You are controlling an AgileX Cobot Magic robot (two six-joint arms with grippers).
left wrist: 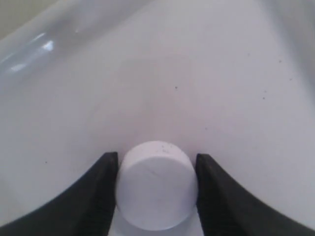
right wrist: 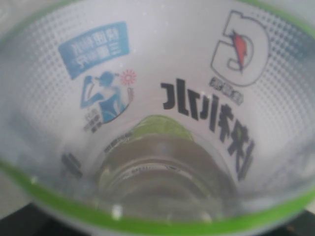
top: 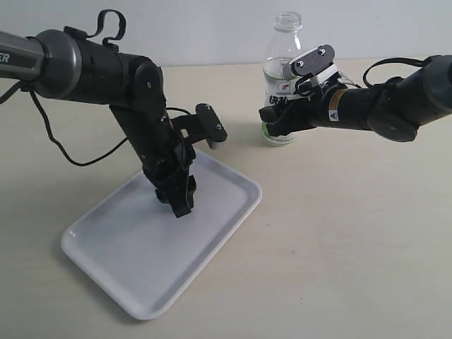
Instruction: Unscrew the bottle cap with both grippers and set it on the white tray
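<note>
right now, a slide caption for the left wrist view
Left gripper holding the white cap between its jaws, tray close behind.

bottle cap [left wrist: 156, 191] over tray [top: 127, 268] at left, bottle [top: 280, 67] upright behind tray, further right

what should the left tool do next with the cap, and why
Probably open the left tool and let go. The bottle cap is clamped in it right down at the white tray, seemingly on its surface, and the bottle already stands with its neck bare, so only the release seems left.
</note>
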